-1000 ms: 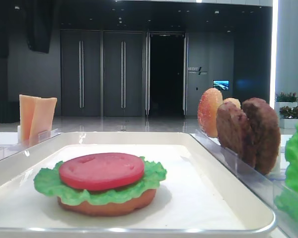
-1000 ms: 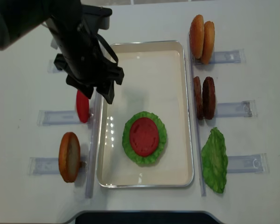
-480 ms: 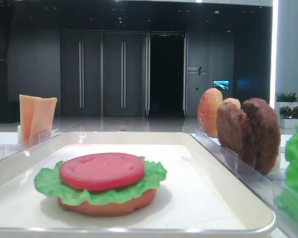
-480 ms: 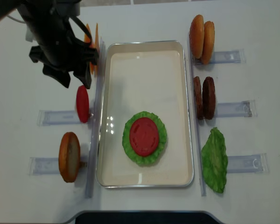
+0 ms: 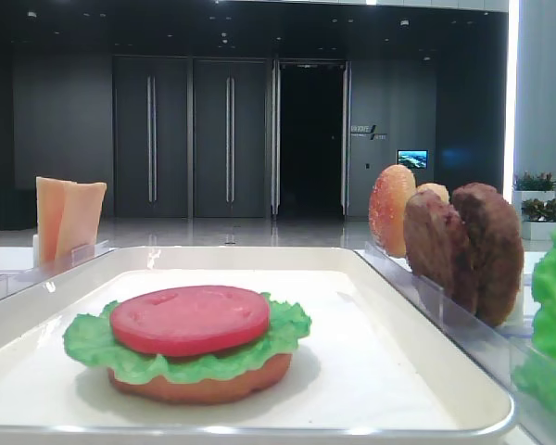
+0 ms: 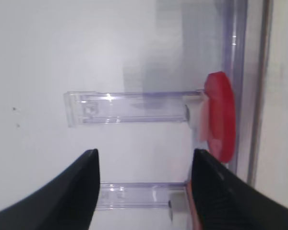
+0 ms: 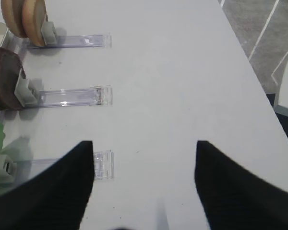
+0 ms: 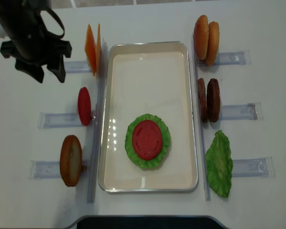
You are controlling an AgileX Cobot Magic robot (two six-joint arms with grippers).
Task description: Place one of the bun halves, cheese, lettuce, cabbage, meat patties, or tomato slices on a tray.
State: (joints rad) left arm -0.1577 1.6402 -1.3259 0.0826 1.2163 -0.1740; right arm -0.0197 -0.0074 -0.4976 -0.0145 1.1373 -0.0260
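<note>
Spanning bench (image 8: pixel 257 28) middle: white tray (image 8: pixel 152 52), bun-lettuce-tomato stack (image 8: pixel 148 139) sitting toward its near end. Standing on edge in clear racks along tray's right side: bun halves (image 8: pixel 206 33), meat patties (image 8: pixel 209 100), spare lettuce (image 8: pixel 219 163). Along left side: cheese (image 8: pixel 92 48), tomato slice (image 8: pixel 84 106), bun half (image 8: pixel 70 160). Left hand (image 8: pixel 44 71) hovering over bench's far-left corner, jaws spread, empty. Right hand (image 7: pixel 144 158) spread, empty, beside right racks. Judging patties stiff, light, rough: gripping across rim. Rack stops crowding fingers.

My black left gripper (image 8: pixel 48 74) hangs far left, fingers spread apart, empty. My black right gripper (image 7: pixel 144 158) likewise agape, empty.
</note>
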